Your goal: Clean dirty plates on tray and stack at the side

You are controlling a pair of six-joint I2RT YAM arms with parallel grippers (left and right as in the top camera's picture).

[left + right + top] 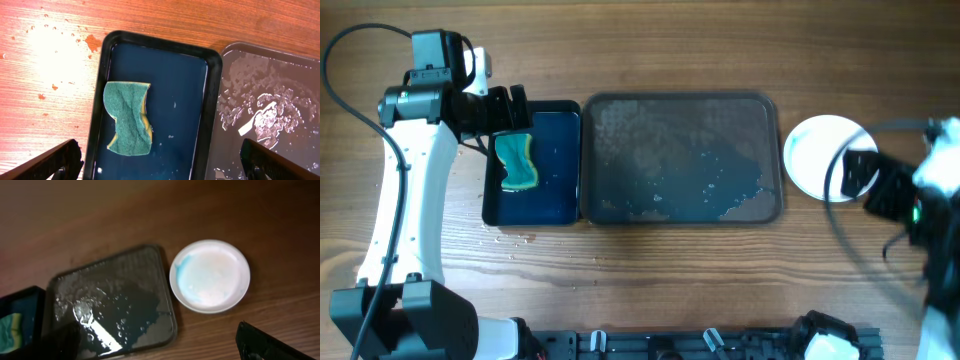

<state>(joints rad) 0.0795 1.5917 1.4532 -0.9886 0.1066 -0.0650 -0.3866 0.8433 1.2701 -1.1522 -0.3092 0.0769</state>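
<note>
The dark brown tray [620, 205] lies mid-table, wet and with no plate on it; it also shows in the wrist views [280, 75] [112, 300]. Right of it on the wood sits a round white plate [815, 150] [210, 275] with a faint blue tint near its left rim. I cannot tell whether other plates lie beneath it. My left gripper [512, 112] [162, 167] hangs open above the black sponge tray, holding nothing. My right gripper [860, 172] [165, 347], blurred from above, is open high above the plate and apart from it.
A smaller black tray [565, 215] [212, 100] of blue water abuts the brown tray's left side. A green and yellow sponge [517, 160] [129, 117] lies loose in it. Water drops [510, 238] spot the wooden table near it.
</note>
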